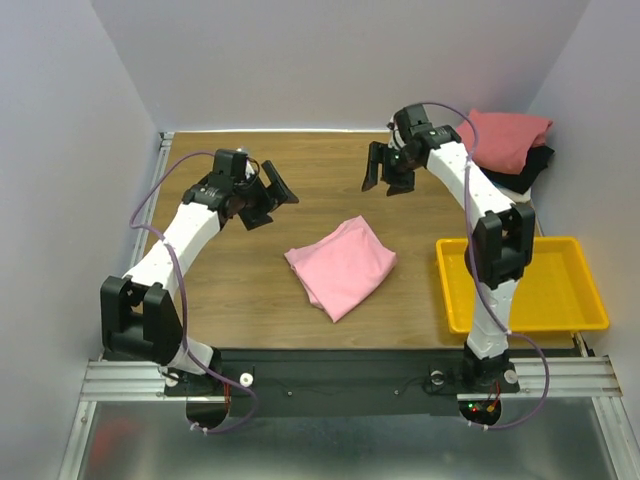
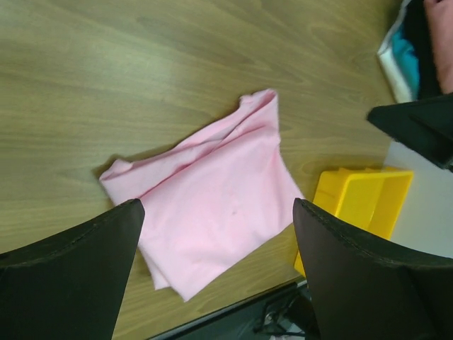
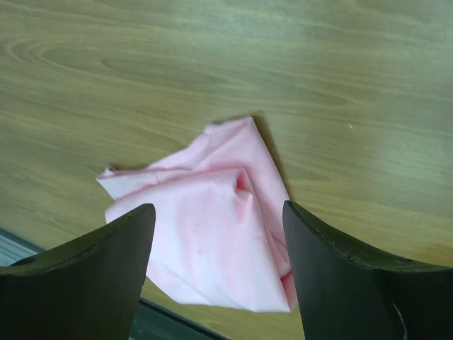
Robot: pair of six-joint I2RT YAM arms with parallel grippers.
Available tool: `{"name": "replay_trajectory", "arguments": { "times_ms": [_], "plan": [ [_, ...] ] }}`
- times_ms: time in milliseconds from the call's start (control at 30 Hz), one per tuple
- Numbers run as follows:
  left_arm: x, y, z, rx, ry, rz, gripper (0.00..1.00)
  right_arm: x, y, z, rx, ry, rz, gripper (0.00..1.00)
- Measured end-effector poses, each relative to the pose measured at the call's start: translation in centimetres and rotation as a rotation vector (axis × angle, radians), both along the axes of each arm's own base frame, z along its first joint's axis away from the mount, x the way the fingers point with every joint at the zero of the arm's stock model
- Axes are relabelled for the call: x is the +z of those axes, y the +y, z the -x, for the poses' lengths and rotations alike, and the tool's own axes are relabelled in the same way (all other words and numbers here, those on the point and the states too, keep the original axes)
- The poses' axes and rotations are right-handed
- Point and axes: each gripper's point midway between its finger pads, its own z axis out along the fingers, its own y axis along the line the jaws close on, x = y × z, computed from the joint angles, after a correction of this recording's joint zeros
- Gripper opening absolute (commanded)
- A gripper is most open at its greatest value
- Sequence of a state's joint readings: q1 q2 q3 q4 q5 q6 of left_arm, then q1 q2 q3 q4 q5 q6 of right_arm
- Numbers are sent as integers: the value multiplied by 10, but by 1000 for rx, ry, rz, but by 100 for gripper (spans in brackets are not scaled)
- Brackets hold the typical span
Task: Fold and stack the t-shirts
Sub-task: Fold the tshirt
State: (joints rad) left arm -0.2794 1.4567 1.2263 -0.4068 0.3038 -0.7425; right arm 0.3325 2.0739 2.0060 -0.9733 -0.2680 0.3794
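I am hovering my left end effector (image 1: 272,198) and my right end effector (image 1: 386,178) above the table (image 1: 230,280), both with their fingers spread wide and gripping nothing. Between and just in front of them the pink t-shirt (image 1: 341,266) is lying on the wood near the middle of the table, touching neither end effector. It is sitting folded into a rough, skewed square turned corner-on to me, with several layers showing at its edges. My left wrist view is showing soft creases running along one folded side; my right wrist view is showing a small raised pucker near one corner. At the far right corner a dusty red t-shirt (image 1: 505,135) is resting on a black t-shirt (image 1: 532,165). The yellow tray (image 1: 590,312) is sitting at the right edge, well apart from the pink cloth.
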Motion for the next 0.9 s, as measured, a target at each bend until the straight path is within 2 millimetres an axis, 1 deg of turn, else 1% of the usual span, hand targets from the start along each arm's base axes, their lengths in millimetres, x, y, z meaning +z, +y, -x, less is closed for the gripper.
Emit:
{"name": "replay_trajectory", "arguments": {
  "times_ms": [67, 167, 200, 267, 300, 367, 467, 567, 633, 733, 767, 800, 900],
  "plan": [
    [-10, 2, 9, -4, 22, -18, 99, 2, -8, 7, 3, -13, 2, 78],
    [-35, 6, 28, -11, 87, -55, 98, -1, -16, 23, 21, 2, 7, 78],
    [-46, 7, 39, -19, 118, -71, 98, -5, -17, 31, 37, 11, 4, 78],
    [-58, 8, 52, -29, 151, -94, 98, -13, -18, 43, 57, 33, -4, 77],
    [-61, 8, 57, -35, 160, -102, 98, -18, -20, 53, 67, 55, -6, 77],
    [-63, 6, 65, -53, 160, -120, 98, -26, -21, 66, 78, 82, -12, 76],
    [-56, -10, 74, -105, 126, -130, 99, -39, -26, 93, 88, 137, -17, 76],
    [-55, -29, 85, -162, 113, -130, 98, -44, -28, 110, 95, 162, -28, 76],
    [-58, -42, 91, -197, 112, -131, 98, -46, -31, 121, 98, 172, -32, 75],
    [-67, -56, 96, -235, 129, -138, 98, -51, -35, 134, 97, 184, -27, 75],
    [-73, -62, 96, -250, 146, -145, 98, -55, -37, 139, 96, 196, -22, 75],
    [-75, -64, 96, -257, 151, -145, 98, -58, -39, 143, 93, 203, -16, 75],
    [-92, -76, 90, -279, 188, -159, 98, -74, -48, 153, 82, 234, 25, 75]
  ]
}}
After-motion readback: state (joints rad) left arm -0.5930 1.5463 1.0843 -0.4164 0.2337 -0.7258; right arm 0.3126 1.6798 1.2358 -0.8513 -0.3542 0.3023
